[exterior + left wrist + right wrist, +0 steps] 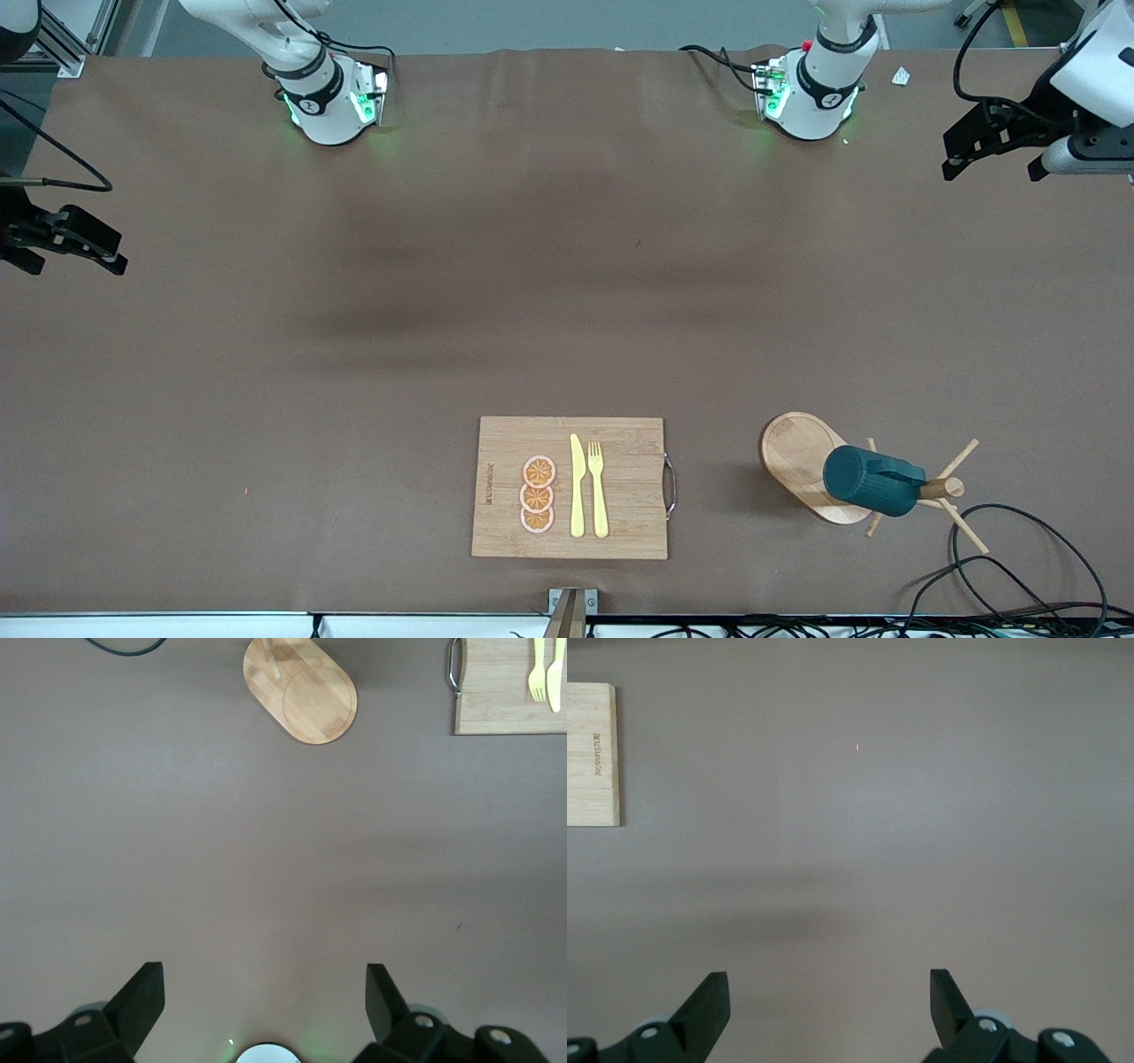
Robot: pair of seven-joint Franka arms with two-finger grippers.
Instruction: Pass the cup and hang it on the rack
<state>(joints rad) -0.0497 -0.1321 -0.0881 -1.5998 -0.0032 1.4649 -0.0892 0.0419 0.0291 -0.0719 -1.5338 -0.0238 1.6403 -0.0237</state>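
Note:
The dark teal cup (873, 481) hangs on its side from a peg of the wooden rack (797, 456), over the rack's oval base. The rack stands near the front camera's edge, toward the left arm's end of the table. In the left wrist view only the rack's base (301, 691) and part of a peg show. My left gripper (992, 164) (266, 992) hovers open and empty over bare table near its end. The right gripper (75, 257) (830, 997) hovers open and empty over the right arm's end of the table. Both are far from the cup.
A bamboo cutting board (571, 487) (509, 700) (589, 753) lies beside the rack, toward the right arm's end, with three orange slices (538, 494), a yellow knife (577, 486) and a fork (598, 487) on it. Black cables (1019, 567) loop near the rack.

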